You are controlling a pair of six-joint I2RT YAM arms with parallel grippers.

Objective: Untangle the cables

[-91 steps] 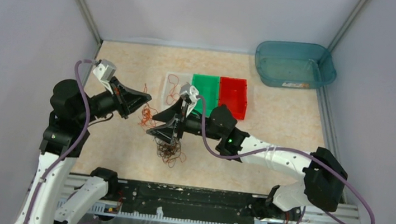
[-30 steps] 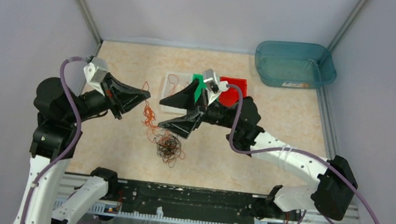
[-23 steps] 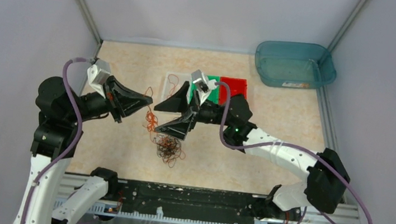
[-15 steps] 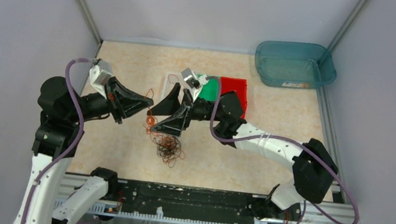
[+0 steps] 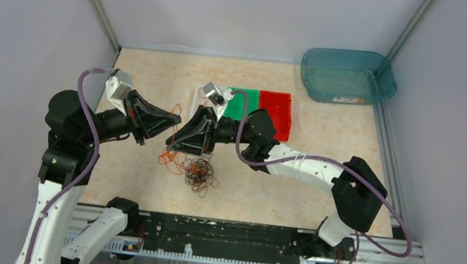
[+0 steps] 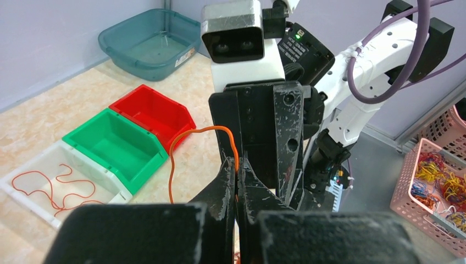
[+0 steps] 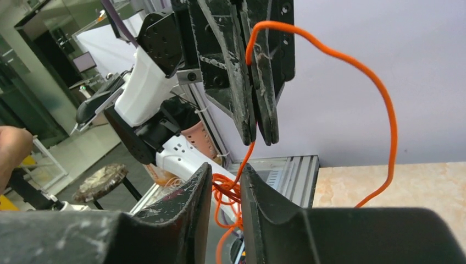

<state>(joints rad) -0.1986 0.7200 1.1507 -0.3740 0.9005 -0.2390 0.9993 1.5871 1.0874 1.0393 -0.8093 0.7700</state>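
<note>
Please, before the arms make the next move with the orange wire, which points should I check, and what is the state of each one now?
1. The left hand pinches the orange wire: ok.
2. The right hand grips the same wire: cannot tell; its fingers are nearly together around it.
3. Space between both hands: not ok, the tips are very close.
4. The wire is free of the pile: cannot tell.
5. The white tray has room: ok.
</note>
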